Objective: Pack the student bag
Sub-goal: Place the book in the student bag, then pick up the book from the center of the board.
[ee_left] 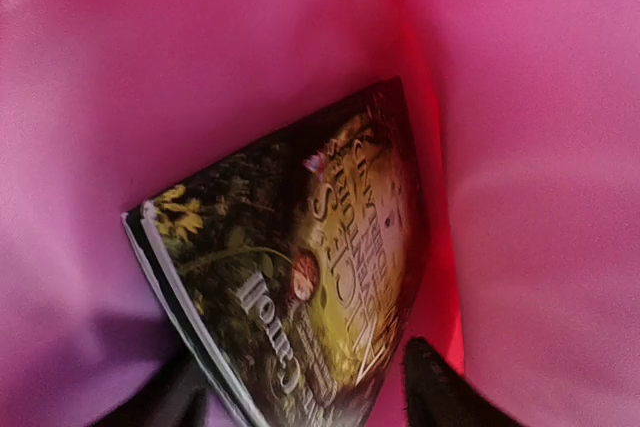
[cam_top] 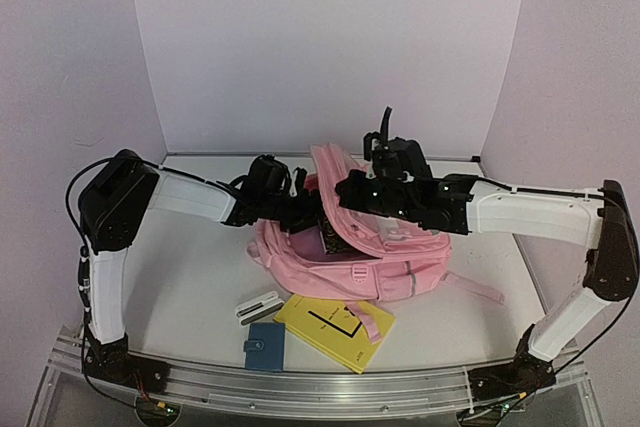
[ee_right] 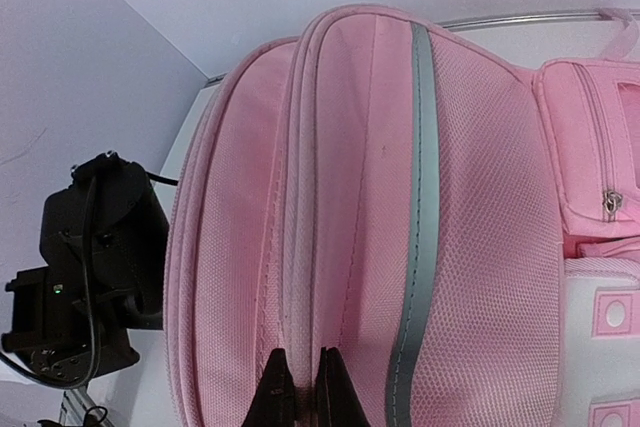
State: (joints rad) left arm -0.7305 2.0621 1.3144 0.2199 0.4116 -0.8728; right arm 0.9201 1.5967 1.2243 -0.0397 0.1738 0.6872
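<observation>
The student bag (cam_top: pixel 400 267) is a pink backpack lying mid-table with its main compartment open. My left gripper (cam_top: pixel 308 209) reaches into the opening. In the left wrist view its fingers (ee_left: pixel 440 392) stand wide apart inside the pink lining, around the lower end of a dark green and yellow book (ee_left: pixel 320 277); the gripper (ee_left: pixel 300 359) is open. The book's dark edge shows in the opening (cam_top: pixel 335 237). My right gripper (cam_top: pixel 347 192) is shut on a fold of the bag's upper flap (ee_right: pixel 340 197) and holds it raised; the gripper (ee_right: pixel 301 357) pinches the pale seam.
On the table in front of the bag lie a yellow book (cam_top: pixel 335 327), a small blue notebook (cam_top: pixel 264 345) and a flat white item (cam_top: pixel 258 305). A pink strap (cam_top: pixel 478 289) trails to the right. The left arm's black wrist (ee_right: pixel 85 277) is beside the bag.
</observation>
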